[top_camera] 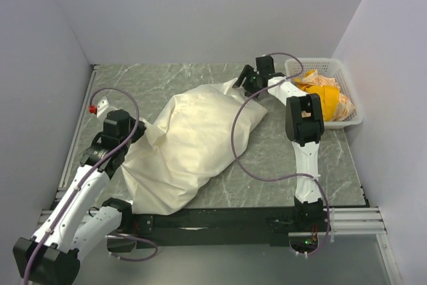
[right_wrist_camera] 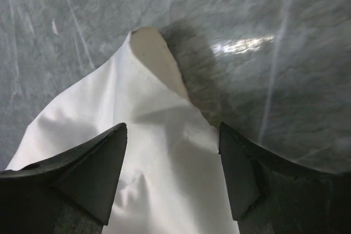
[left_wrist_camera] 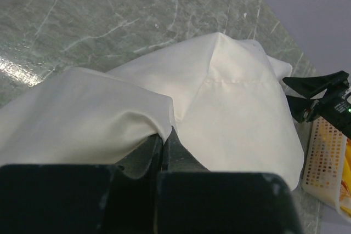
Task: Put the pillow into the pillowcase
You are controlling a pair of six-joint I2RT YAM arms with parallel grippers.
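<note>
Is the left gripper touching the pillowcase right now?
Touching. The left wrist view shows it: a fold of the pillowcase runs down into the left gripper, which is shut on the cloth.

White slotted basket point(top_camera: 319, 62) of orange-yellow cloth point(top_camera: 325, 94) at the far right of the grey marble table point(top_camera: 153, 81).
</note>
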